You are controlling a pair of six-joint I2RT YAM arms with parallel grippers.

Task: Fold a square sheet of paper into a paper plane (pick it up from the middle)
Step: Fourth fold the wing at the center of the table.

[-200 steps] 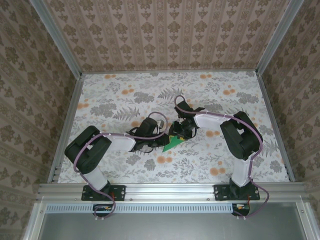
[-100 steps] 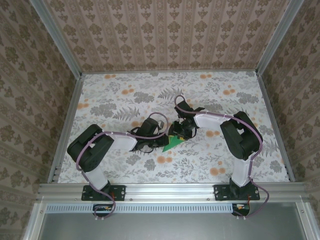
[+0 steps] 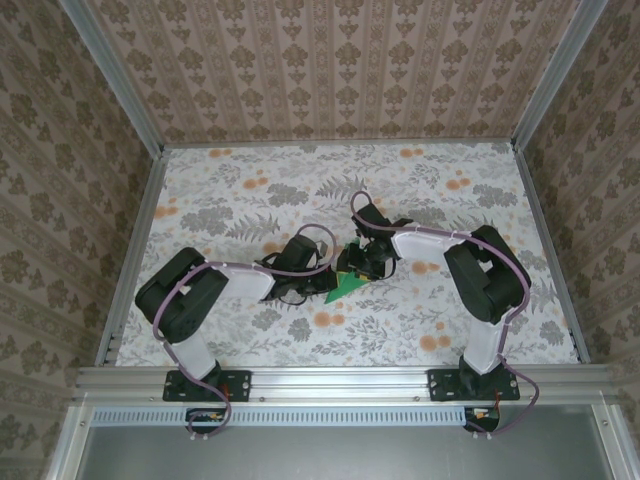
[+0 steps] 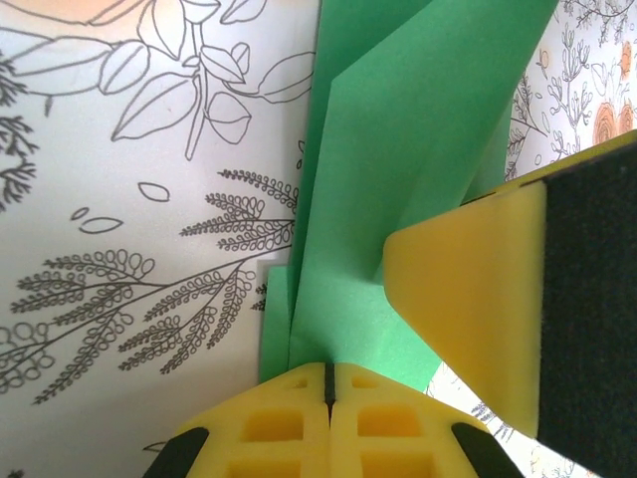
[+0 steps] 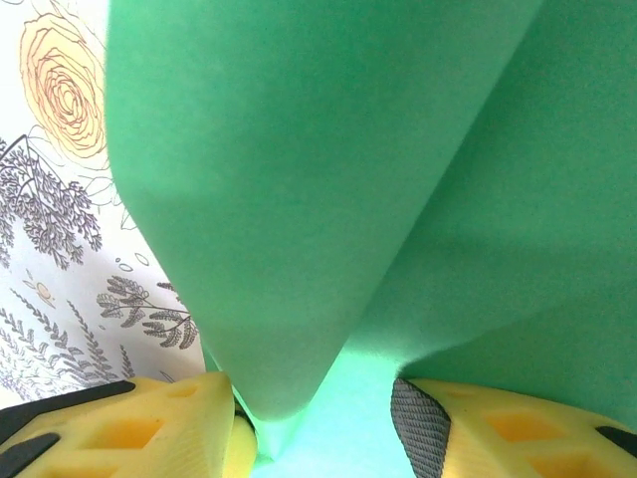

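Floral table (image 3: 230, 190): green paper sheet (image 3: 344, 288), part-folded, sits at centre. Left gripper (image 4: 328, 383) clamps its edge; right gripper (image 5: 318, 423) straddles a raised flap, jaws half apart. Crease should run straight, edges matched.

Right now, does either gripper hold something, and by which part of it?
The left gripper is shut on the folded green paper, pinching its edge. The right gripper stands open around a fold of it; no clamp is visible.

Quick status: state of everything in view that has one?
square sheet of paper: partly folded, creased layers overlapping.
left gripper: shut on the paper's near edge.
right gripper: open, a fold of the paper between its fingers.
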